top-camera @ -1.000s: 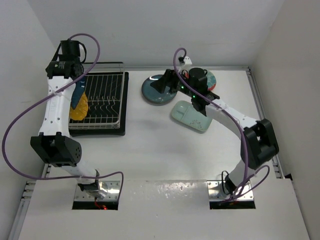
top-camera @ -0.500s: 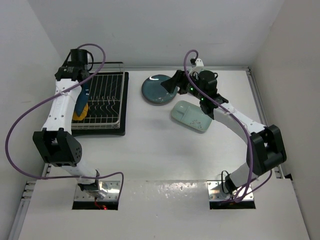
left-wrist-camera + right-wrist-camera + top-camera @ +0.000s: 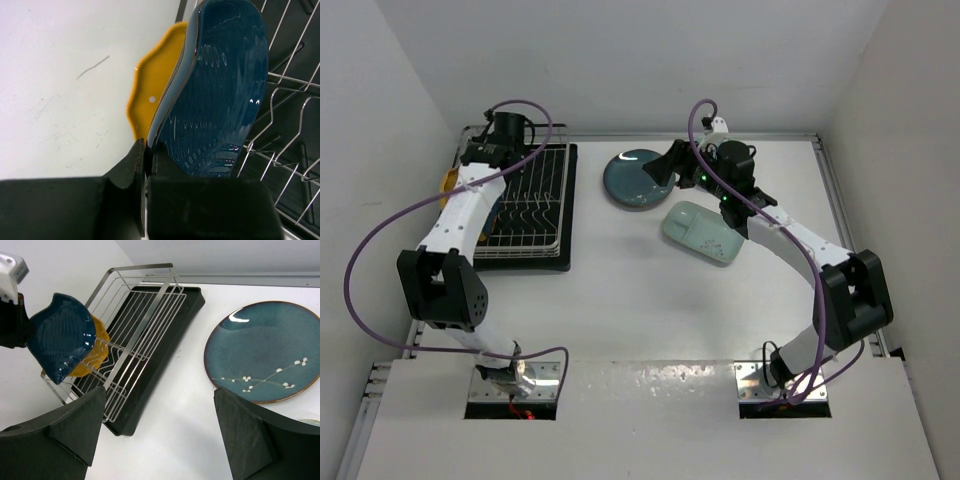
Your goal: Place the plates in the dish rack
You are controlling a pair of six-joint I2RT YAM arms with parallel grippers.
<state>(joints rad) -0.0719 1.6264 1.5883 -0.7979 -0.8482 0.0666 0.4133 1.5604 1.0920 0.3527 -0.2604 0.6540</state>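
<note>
My left gripper (image 3: 146, 150) is shut on the lower rim of the dark blue wavy-edged plate (image 3: 220, 90), held on edge over the left end of the dish rack (image 3: 535, 200). The yellow-orange scalloped plate (image 3: 150, 95) stands just behind it. In the right wrist view the blue plate (image 3: 62, 337) overlaps the yellow one (image 3: 92, 357) at the rack (image 3: 145, 315). My right gripper (image 3: 160, 435) is open and empty, hovering over the right part of the dark teal round plate (image 3: 635, 178). The pale green plate (image 3: 700, 232) lies beside it. The red-rimmed plate is hidden under the right arm.
The rack's black tray (image 3: 568, 200) sits by the left wall. The dark teal plate also shows in the right wrist view (image 3: 265, 352). Walls close in at the back and both sides. A metal rail (image 3: 840, 230) runs along the table's right edge.
My left arm has moved down and slightly right along the rack, carrying the blue plate with it. My right gripper shifted slightly right over the teal plate, then held still.
</note>
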